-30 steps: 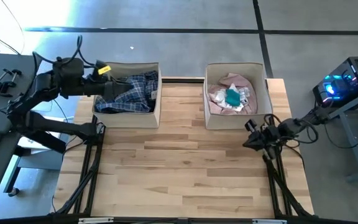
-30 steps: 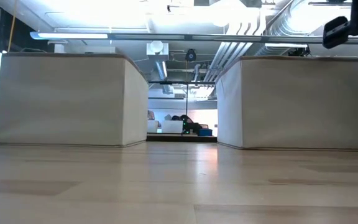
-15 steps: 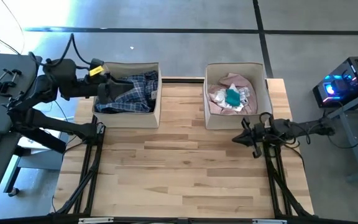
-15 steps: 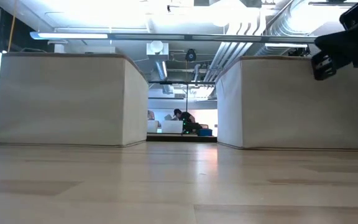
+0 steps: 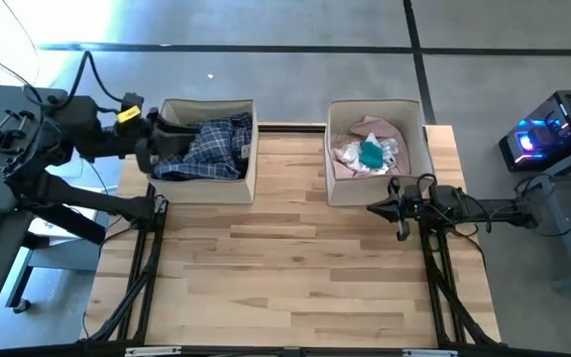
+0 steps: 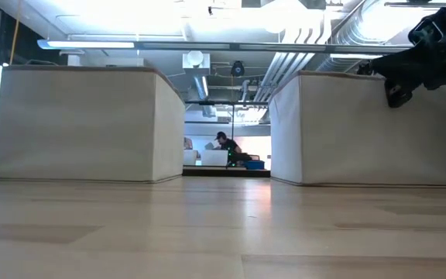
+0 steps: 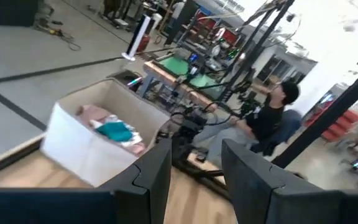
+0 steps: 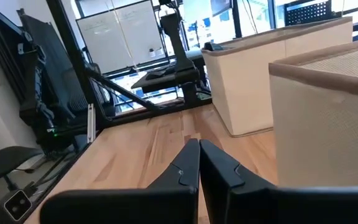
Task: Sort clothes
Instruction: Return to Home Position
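pale wooden boards of the counter (image 5: 295, 268) lie bare between the arms, with two beige fabric boxes standing along its far edge and a busy workshop beyond, where a person (image 6: 224, 143) sits at a desk.

every garment in view is inside a box. the blue-white plaid shirt (image 5: 211, 149) is heaped in the left box (image 5: 201, 188). the pale pink shirt (image 5: 367, 127) lies in the right box (image 5: 360, 191) with a teal sock (image 5: 372, 155) on top of it. no clothing shows on the boards, so the sorting looks complete, and the step in hand reads as the arms pulling back to rest.

the left claw (image 5: 150, 149) hangs high above the left box, over the plaid shirt. in the left wrist view its fingers (image 7: 157, 180) stand parted with nothing between them. the right claw (image 5: 373, 209) is low over the counter just in front of the right box, pointing toward the middle. in the right wrist view its fingers (image 8: 188, 165) are pressed together on nothing.

next, each arm should fold toward its own base. the left one is already well clear of the box rim and wants only to stay above it, so that it neither snags the shirt nor nudges the soft wall. the right one has open boards beneath it and needs only to stay off the box's front.
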Tool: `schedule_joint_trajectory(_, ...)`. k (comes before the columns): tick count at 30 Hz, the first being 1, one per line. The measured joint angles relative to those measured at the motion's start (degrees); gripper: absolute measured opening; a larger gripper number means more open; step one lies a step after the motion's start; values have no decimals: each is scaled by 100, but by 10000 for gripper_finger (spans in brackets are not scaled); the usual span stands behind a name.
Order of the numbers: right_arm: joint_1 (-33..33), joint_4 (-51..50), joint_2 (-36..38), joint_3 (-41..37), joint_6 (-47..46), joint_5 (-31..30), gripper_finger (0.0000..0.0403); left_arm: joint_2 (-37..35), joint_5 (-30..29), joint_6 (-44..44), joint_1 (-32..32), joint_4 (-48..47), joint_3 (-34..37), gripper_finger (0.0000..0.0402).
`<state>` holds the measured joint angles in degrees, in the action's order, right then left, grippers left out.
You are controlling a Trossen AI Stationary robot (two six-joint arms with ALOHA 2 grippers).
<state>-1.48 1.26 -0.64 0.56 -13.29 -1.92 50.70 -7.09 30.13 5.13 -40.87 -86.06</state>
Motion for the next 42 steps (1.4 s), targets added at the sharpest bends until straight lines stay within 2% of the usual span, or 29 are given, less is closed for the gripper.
schedule_joint_trajectory(5,-3,0,0,0,-3,-8,0,-304,-16,-492,0,-777,-2,119)
schedule_joint_trajectory(9,-3,-1,0,-2,-21,-27,0,-587,-18,-900,1,-1342,3,66)
schedule_joint_trajectory(12,-3,-3,0,-2,-21,-43,0,-906,-5,-1117,2,-1210,310,15)
schedule_joint_trajectory(14,-3,-4,-2,-2,-21,-45,0,-1155,94,-1171,2,-914,718,8)
schedule_joint_trajectory(20,-3,-4,-2,-2,-21,-45,0,-2045,1222,-1089,0,700,2652,2)
schedule_joint_trajectory(24,-3,-7,-2,-2,-19,-45,0,-2467,1857,-683,-1,2555,4217,1)
schedule_joint_trajectory(29,-3,-7,-2,-2,-19,-45,0,-2436,1976,-463,-318,4505,5576,0)
schedule_joint_trajectory(31,-3,-7,-4,-2,-20,-45,0,-2284,1986,-717,-655,4904,5824,0)
schedule_joint_trajectory(36,-3,-8,-4,-2,-19,-45,0,-1813,1453,-1720,-1292,5348,6187,0)
schedule_joint_trajectory(42,-3,-9,-4,-2,-19,-45,0,-828,1024,-2149,-1367,8121,7004,0)
